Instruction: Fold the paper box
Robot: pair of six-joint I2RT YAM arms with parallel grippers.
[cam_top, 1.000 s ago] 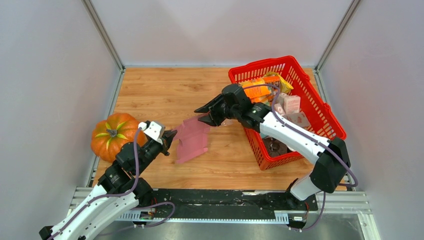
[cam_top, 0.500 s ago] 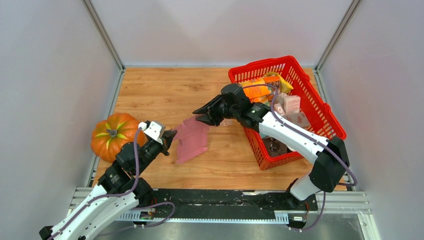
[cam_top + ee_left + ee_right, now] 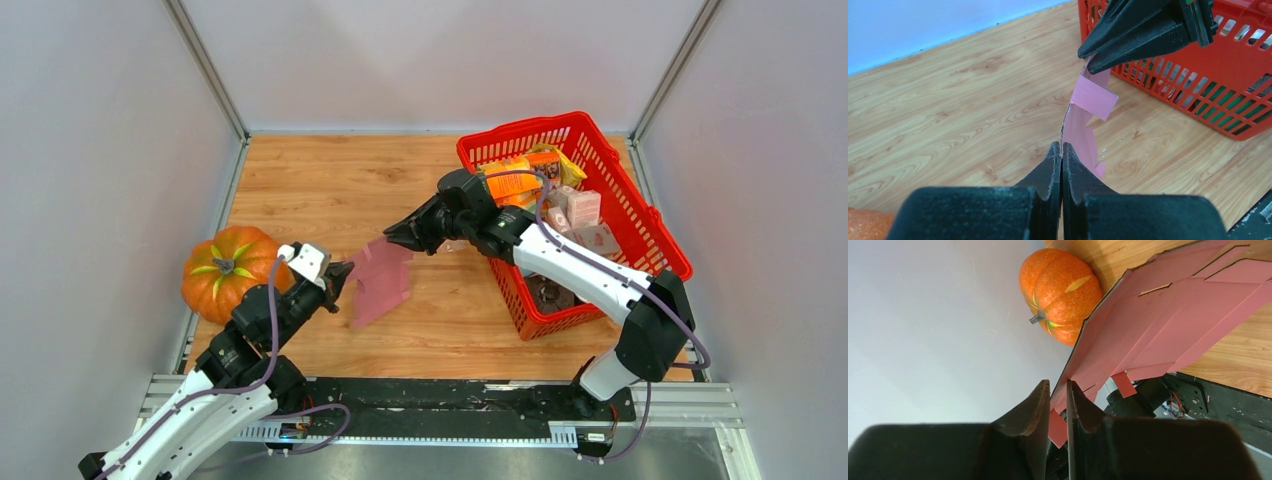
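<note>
**Clamped on the paper box (image 3: 383, 282) from one side, closing from the other**

Found left of the middle of the tabletop (image 3: 330, 180), about midway between its near and far edges. Unfolded: a flat pink sheet, die-cut with slits, flaps and small tabs. Tilted up rather than lying flat, and seen almost edge-on from the left wrist. Runs with its long axis mostly near to far, leaning a little rightward at the far end and pointing back toward the arm bases at the near end. Turns one broad face toward the right wrist camera, with the cut lines plain across it. Cannot tell whether the near corner touches the wood.

Pinched at the left edge by the left fingers (image 3: 339, 273), pressed tight together on the cardboard with no gap showing in the left wrist view. Not yet pinched at the far corner by the right fingers (image 3: 404, 232), drawn nearly together with only the thin sheet between them, reaching in from the right.

Farther left, beside the left wrist and close to the left edge: an orange pumpkin (image 3: 225, 272), clear of the sheet. To the right, well apart from the sheet: a red basket (image 3: 520, 128) holding assorted packets (image 3: 580, 210), crossed above by the right arm (image 3: 590, 270).
</note>
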